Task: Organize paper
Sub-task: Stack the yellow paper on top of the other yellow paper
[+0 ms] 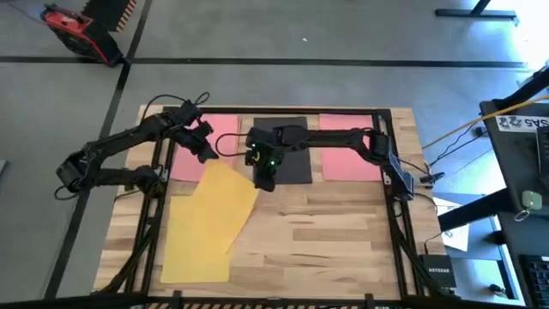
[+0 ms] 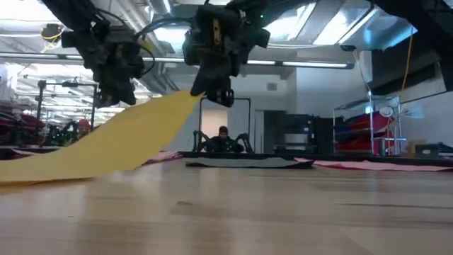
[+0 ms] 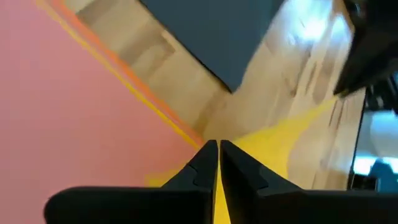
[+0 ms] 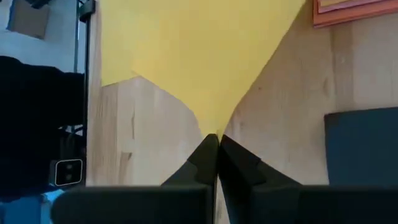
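A yellow sheet of paper (image 1: 225,204) is held up at its far end between both grippers and slopes down to the table toward the near left (image 2: 85,152). My left gripper (image 1: 206,153) is shut on its far left corner. My right gripper (image 1: 264,178) is shut on its far right corner. A second yellow sheet (image 1: 196,253) lies flat at the near left, partly under the first. A black sheet (image 1: 290,153) lies at the far middle. Pink sheets lie far left (image 1: 214,129) and far right (image 1: 347,153); orange edges show under the left one (image 3: 118,68). My left gripper pinches the yellow sheet's far left corner (image 3: 219,196) between its two shut fingers; a thin yellow strip shows between them. The sheet runs from there toward my right gripper, lifted off the table. My right gripper pinches the sheet's far right corner (image 4: 216,129) between its two fingertips, coming from above and pointing down. The corner is lifted well clear of the table (image 2: 198,95). The sheet hangs from it in a slack slope, its near left end resting on the table.
Black frame rails run along the table's left (image 1: 159,197) and right (image 1: 395,215) sides. Bare wood (image 1: 326,240) lies at the near right. Beyond the table stand a red device (image 1: 73,26) and a desk with gear (image 1: 519,154).
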